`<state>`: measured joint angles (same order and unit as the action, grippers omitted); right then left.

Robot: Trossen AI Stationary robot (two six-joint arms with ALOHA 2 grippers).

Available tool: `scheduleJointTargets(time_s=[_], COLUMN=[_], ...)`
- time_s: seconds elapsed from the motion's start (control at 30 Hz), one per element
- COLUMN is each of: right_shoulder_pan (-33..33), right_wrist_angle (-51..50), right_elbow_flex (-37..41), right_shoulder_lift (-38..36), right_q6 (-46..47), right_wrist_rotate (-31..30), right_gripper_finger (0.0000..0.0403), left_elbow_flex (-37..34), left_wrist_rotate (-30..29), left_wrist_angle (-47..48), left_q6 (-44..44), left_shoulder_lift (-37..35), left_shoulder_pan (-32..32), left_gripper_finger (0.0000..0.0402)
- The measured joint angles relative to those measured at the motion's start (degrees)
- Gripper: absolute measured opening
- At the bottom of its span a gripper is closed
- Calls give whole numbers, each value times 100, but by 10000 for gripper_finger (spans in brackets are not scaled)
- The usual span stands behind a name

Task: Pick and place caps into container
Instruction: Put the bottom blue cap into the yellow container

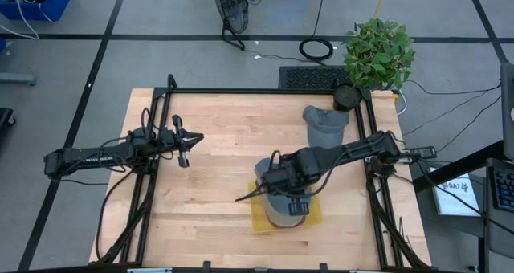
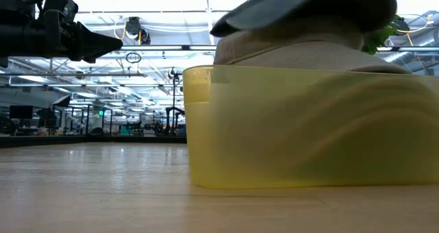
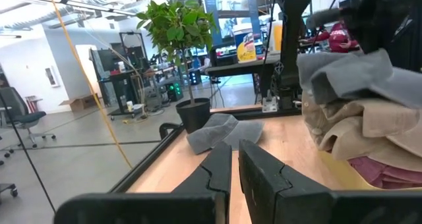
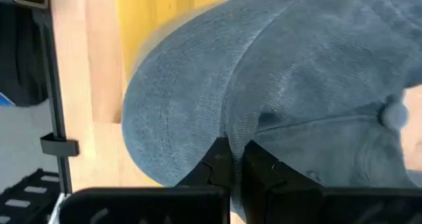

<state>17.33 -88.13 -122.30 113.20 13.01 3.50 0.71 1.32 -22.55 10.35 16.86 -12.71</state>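
Observation:
The yellow container (image 1: 259,218) stands near the table's front, right of the middle, and holds a stack of caps. A khaki cap (image 2: 302,51) and a maroon cap (image 3: 389,172) lie under a grey-blue cap (image 4: 217,72) on top. My right gripper (image 4: 236,159) is above the stack, pointing down and shut on that top cap. Another grey-blue cap (image 1: 325,127) lies on the table at the far right. My left gripper (image 1: 186,147) hangs shut over the table's left side, holding nothing. My right gripper pinches the top grey-blue cap between its two fingers at the seam where the brim meets the crown (image 4: 241,128). The fingers come from above, pointing down. The fabric puckers at the fingertips. The cap's underside lies on the khaki cap in the container.
A potted plant (image 1: 377,52) in a black pot (image 3: 194,112) stands at the table's far right corner, just beyond the loose cap. A black frame (image 1: 241,91) runs round the tabletop. Bare wood lies between the left gripper and the container.

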Motion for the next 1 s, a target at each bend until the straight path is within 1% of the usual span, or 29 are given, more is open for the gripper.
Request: scheduleJointTargets(time_s=[0.23, 0.3, 0.47, 0.6, 0.8, 1.0], right_shoulder_pan=[-39, -75, -161, -158, -179, -188], right_wrist_angle=[73, 209, 332, 274, 131, 205], right_elbow_flex=[160, 322, 573, 574, 460, 374], right_shoulder_lift=[287, 294, 283, 236, -39, -404], right_q6=[-185, -190, -185, -194, -184, -139], right_wrist_rotate=[169, 283, 278, -26, -96, -366], right_gripper_finger=[4, 5, 5, 5, 6, 6], left_elbow_flex=[0, 0, 0, 0, 0, 0], left_wrist_rotate=[0, 0, 0, 0, 0, 0], left_wrist_angle=[0, 2, 2, 2, -2, 4], left_q6=[-11, -17, -17, -17, -15, -13], left_shoulder_lift=[-2, 0, -2, -1, -2, 0], left_shoulder_pan=[-1, -1, 0, 0, 0, -1], left_gripper_finger=[37, 37, 37, 37, 37, 37])
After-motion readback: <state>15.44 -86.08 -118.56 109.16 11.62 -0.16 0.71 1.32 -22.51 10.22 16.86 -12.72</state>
